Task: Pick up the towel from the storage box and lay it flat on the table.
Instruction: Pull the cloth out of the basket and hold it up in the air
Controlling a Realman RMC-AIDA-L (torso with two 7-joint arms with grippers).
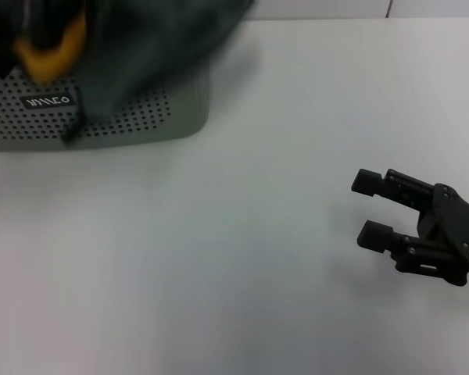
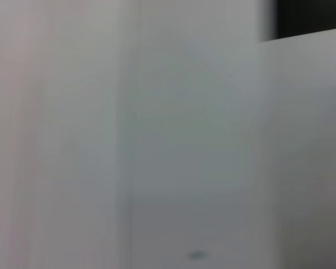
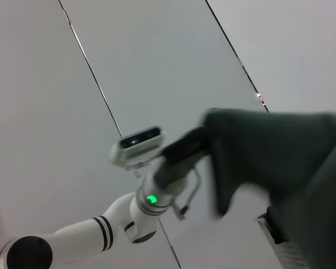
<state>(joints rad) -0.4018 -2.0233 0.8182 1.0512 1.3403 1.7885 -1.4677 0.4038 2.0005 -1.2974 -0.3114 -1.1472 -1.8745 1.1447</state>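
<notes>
The dark green towel (image 1: 156,47) hangs lifted over the pale green storage box (image 1: 141,117) at the table's far left, with its orange-yellow reverse (image 1: 59,51) showing. The box carries a small black label (image 1: 49,101). In the right wrist view my left gripper (image 3: 204,140) is shut on an upper edge of the towel (image 3: 269,151), which droops above the box's corner (image 3: 280,246). My left gripper is out of the head view. My right gripper (image 1: 370,208) is open and empty, well above the white table (image 1: 219,258) at the right.
The left wrist view shows only a smeared pale surface. The wall behind has thin dark seams (image 3: 89,73).
</notes>
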